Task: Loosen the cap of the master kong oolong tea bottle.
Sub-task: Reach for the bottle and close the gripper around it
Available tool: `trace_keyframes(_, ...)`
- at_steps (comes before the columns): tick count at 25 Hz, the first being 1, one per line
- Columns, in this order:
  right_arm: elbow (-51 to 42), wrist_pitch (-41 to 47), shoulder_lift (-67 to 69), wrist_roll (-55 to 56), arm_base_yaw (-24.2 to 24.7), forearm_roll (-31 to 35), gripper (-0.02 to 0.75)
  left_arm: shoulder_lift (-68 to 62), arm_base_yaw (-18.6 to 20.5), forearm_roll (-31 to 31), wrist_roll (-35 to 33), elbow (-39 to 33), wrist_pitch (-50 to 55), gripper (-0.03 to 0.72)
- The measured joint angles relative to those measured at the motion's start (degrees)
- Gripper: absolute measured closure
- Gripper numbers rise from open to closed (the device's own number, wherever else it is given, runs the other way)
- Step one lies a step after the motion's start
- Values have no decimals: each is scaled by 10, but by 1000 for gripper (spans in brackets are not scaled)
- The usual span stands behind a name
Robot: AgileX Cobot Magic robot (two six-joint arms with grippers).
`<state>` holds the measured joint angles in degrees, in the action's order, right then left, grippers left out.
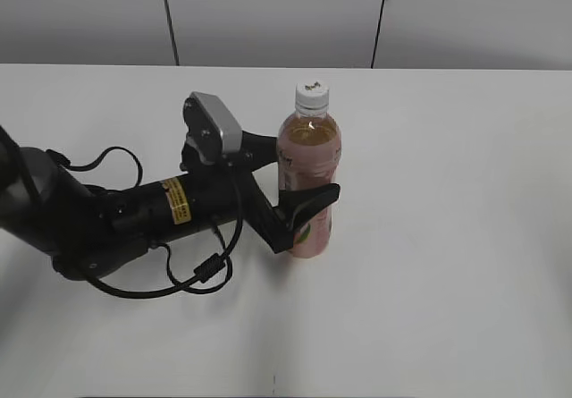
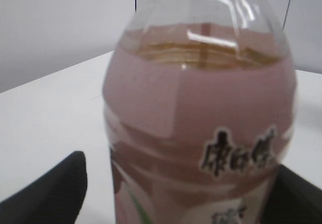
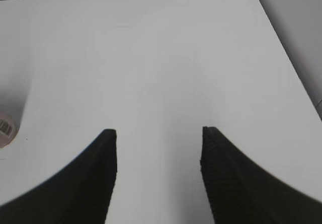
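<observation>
The master kong oolong tea bottle [image 1: 308, 161] stands upright on the white table, amber tea above its pink label. Its white cap [image 1: 312, 96] is on top. My left gripper [image 1: 300, 183] reaches in from the left, with one finger on each side of the bottle at label height. In the left wrist view the bottle [image 2: 201, 133] fills the frame between the fingers of that gripper [image 2: 181, 183], and a gap shows beside the left finger. The cap is cut off there. My right gripper [image 3: 158, 131] is open and empty above bare table, out of the exterior view.
The white table [image 1: 447, 237] runs back to a grey panelled wall. The left arm and its looped cables [image 1: 192, 273] lie across the left half. In the right wrist view the bottle's base [image 3: 6, 128] shows at the far left edge, and the table's right edge [image 3: 287, 58] is close.
</observation>
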<state>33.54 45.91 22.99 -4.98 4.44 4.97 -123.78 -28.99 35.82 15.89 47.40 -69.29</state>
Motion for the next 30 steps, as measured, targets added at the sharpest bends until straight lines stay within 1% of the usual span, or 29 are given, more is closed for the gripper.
trace_keyframes(6,0,0,1,-1,0,43,328,0,-1,9,11,18,0,118)
trace_keyframes(8,0,0,1,-12,0,56,328,0,-1,13,11,18,0,159)
trace_keyframes(11,9,3,10,-64,0,93,328,0,-2,20,12,18,-1,264)
trace_keyframes(12,16,3,18,-89,0,108,328,0,-2,22,12,18,-1,287)
trace_keyframes(16,54,30,86,-192,0,197,342,0,-2,38,13,21,0,287)
trace_keyframes(22,145,142,270,-295,0,362,384,0,-2,78,13,23,-2,287)
trace_keyframes(24,182,172,312,-311,0,400,386,4,-2,86,13,23,-1,287)
trace_keyframes(27,250,207,356,-316,0,428,391,21,-2,95,16,23,36,287)
trace_keyframes(30,307,228,394,-293,-11,429,392,43,-2,101,17,22,78,287)
